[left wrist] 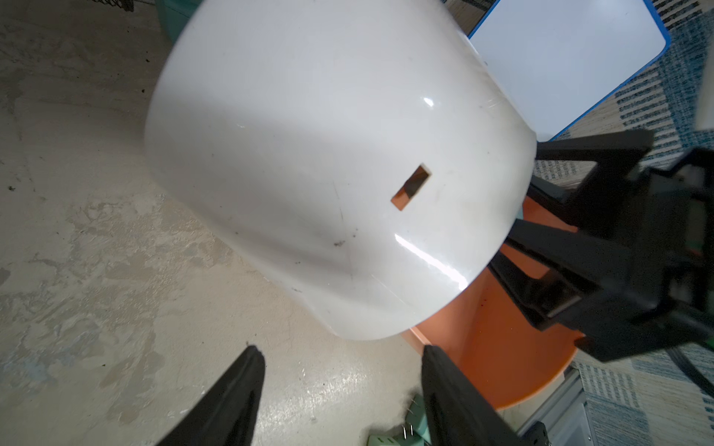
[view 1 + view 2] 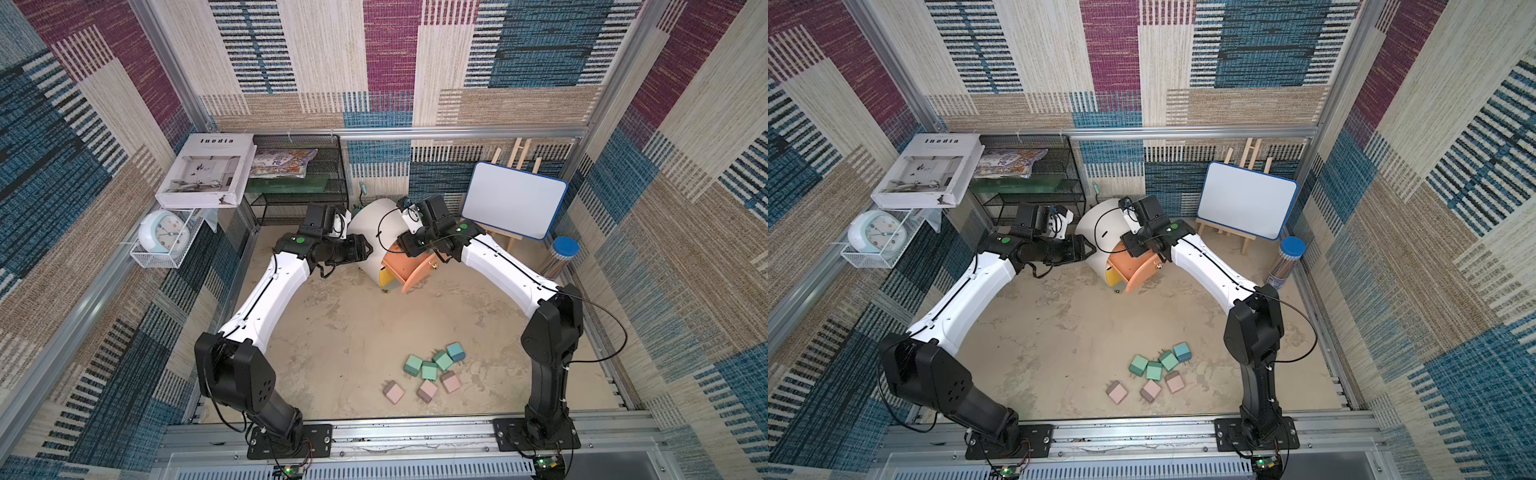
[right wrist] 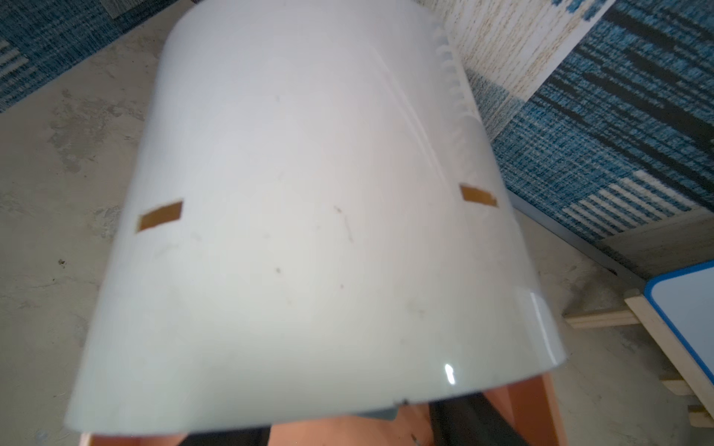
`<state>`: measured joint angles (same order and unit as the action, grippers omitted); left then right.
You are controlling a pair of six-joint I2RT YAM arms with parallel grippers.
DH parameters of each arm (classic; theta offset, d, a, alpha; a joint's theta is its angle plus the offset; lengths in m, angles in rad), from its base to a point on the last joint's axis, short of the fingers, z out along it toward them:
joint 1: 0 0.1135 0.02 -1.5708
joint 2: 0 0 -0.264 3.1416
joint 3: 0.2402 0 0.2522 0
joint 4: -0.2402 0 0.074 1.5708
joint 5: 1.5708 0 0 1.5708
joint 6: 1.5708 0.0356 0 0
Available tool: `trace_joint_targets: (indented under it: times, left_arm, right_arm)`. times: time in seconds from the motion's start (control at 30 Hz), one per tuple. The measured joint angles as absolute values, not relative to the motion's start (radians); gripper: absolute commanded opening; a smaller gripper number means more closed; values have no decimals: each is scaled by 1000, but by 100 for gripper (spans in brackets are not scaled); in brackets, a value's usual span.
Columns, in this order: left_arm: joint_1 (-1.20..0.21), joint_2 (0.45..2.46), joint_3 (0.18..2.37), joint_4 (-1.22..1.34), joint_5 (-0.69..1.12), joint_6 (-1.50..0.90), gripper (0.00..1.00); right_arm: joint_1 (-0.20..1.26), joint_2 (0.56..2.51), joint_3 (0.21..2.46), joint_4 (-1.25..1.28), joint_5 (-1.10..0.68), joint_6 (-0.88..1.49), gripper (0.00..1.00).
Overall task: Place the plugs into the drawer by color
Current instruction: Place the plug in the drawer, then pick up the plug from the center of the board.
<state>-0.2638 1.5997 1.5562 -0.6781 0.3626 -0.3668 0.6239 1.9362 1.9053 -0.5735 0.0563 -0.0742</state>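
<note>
The drawer cabinet (image 2: 372, 226) is a white barrel shell at the back of the floor; its peach drawer (image 2: 409, 272) is pulled out. My right gripper (image 2: 398, 250) hangs over that open drawer. Its fingers (image 3: 459, 424) stand apart, and a sliver of a light blue plug (image 3: 380, 415) shows between them, touching neither. My left gripper (image 1: 340, 359) is open and empty beside the shell (image 1: 328, 173). On the front floor lie several plugs: three mint green (image 2: 430, 371), one light blue (image 2: 456, 351), three pink (image 2: 427, 390). Both top views show them (image 2: 1154, 370).
A black wire-mesh shelf (image 2: 299, 183) stands at the back left, with a book (image 2: 208, 170) and a clock (image 2: 164, 232) beside it. A whiteboard on an easel (image 2: 513, 199) and a blue-lidded cylinder (image 2: 561, 255) stand at the back right.
</note>
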Motion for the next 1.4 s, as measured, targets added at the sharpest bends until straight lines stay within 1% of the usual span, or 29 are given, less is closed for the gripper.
trace_joint_targets:
  times: [0.17, 0.33, 0.47, 0.67, 0.77, 0.93, 1.07, 1.27, 1.4]
  left_arm:
    - [-264, 1596, 1556, -678, 363, -367, 69]
    - [-264, 1596, 1556, -678, 363, -367, 69]
    - [-264, 1596, 1556, -678, 363, -367, 69]
    - [-265, 1596, 1556, -678, 363, -367, 68]
    - [-265, 1596, 1556, -678, 364, -375, 68]
    - [-268, 1596, 1556, -678, 366, -375, 68]
    - [-268, 1596, 1556, -678, 366, -375, 68]
    - [-268, 1596, 1556, -678, 370, -376, 68]
    - [-268, 1596, 1556, -677, 371, -378, 69]
  right_arm:
    - [629, 1836, 1901, -579, 36, -66, 67]
    - [643, 1701, 1784, -562, 21, -38, 68]
    - [658, 1576, 1621, -566, 26, 17, 66]
    - [683, 1322, 1283, -612, 57, 137, 66]
    - [685, 1249, 1174, -649, 73, 194, 65]
    - [696, 1179, 997, -660, 58, 304, 64]
    - [699, 1175, 874, -660, 29, 381, 65]
    - [703, 1177, 763, -634, -10, 464, 66]
    - [707, 1200, 731, -592, -31, 499, 66]
